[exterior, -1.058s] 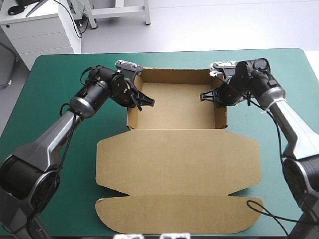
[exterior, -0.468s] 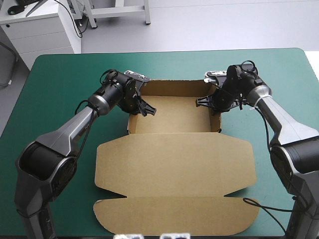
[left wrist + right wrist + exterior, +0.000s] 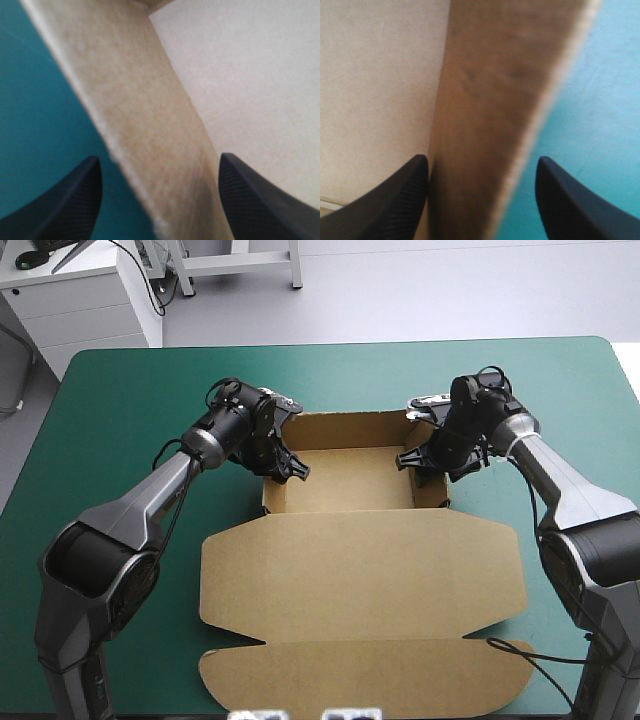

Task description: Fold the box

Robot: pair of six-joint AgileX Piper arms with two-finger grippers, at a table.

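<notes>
The brown box [image 3: 350, 480] stands as an open tray at the table's middle, its walls raised. Its lid [image 3: 360, 570] lies flat toward the near edge, ending in a front flap [image 3: 360, 680]. My left gripper [image 3: 285, 462] is at the tray's left wall and my right gripper [image 3: 415, 460] at its right wall. In the left wrist view, the left gripper [image 3: 160, 200] is open with the left wall [image 3: 150, 150] standing between its fingers. The right wrist view shows the right gripper [image 3: 480, 200] open astride the right wall [image 3: 495, 125].
The teal-green cover [image 3: 120, 390] shows on both sides of the box and beyond it. The lid's front flap reaches close to the table's near edge.
Both grippers, shut on the tray's side walls earlier, now stand open around them. The tray has become narrower and the whole box has shifted slightly.
</notes>
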